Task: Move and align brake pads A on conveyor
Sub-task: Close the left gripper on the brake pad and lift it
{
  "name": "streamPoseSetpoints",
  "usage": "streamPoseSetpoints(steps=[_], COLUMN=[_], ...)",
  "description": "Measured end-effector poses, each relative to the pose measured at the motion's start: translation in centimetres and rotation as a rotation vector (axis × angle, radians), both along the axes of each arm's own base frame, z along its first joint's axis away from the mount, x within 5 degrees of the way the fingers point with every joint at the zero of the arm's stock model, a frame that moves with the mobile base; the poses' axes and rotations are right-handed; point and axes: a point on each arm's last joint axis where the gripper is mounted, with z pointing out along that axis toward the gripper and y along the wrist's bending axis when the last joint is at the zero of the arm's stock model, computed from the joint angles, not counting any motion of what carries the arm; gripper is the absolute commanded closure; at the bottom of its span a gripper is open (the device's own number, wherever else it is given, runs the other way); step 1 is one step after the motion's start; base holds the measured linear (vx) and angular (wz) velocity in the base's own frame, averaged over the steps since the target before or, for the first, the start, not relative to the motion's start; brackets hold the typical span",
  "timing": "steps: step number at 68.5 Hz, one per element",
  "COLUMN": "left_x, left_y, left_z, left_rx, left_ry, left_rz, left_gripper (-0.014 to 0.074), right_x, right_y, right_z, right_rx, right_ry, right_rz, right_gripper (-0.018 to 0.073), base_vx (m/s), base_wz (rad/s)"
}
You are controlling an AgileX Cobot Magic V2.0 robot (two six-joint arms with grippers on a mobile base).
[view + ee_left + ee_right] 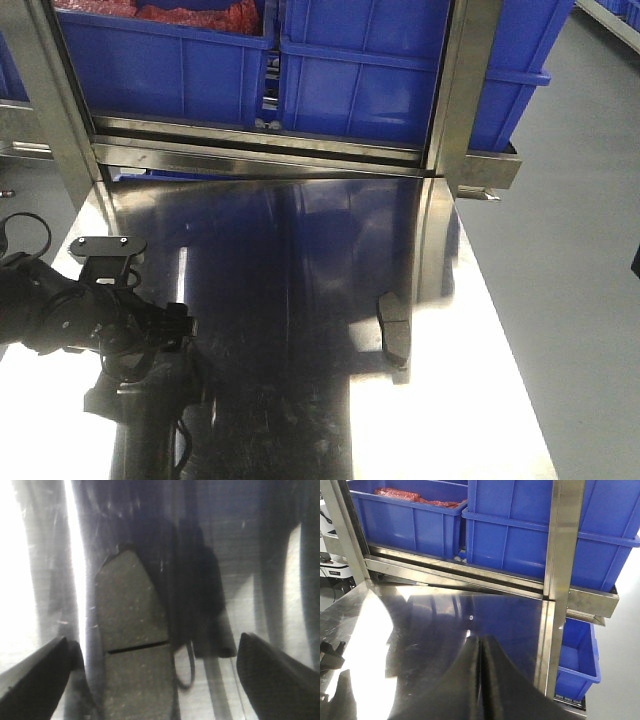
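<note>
One dark-grey brake pad lies on the shiny steel table, right of centre. My left gripper is low over the table's left side, far from that pad. In the left wrist view the left gripper is open, and a grooved brake pad lies flat on the steel between its fingers, nearer the left finger. I cannot tell whether it is the same pad. My right gripper is shut and empty above the table. The conveyor is out of view.
Blue bins stand on a steel rack at the table's back, with steel uprights at either side. The table's right edge drops to a grey floor. Another blue bin sits low beyond that edge.
</note>
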Motion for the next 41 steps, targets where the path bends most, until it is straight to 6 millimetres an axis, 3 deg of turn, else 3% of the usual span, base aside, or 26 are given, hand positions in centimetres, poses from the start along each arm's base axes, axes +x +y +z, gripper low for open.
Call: streamPoseSetpoints(steps=[20, 41], left_x=[0.15, 0.15], left_y=[-0.06, -0.07], left_z=[-0.09, -0.09], left_rx=[-0.002, -0.003], left_ry=[-0.004, -0.005], left_rz=[-0.002, -0.002], left_gripper=[0.0066, 0.0320], right_x=[0.00, 0.00], right_y=[0.00, 0.00], right_z=[0.00, 0.00], right_rx=[0.000, 0.000], right_ry=[0.000, 0.000], right_rz=[0.000, 0.000], right_gripper=[0.0562, 0.0562], base_vx=[0.00, 0.00], base_wz=[0.00, 0.00])
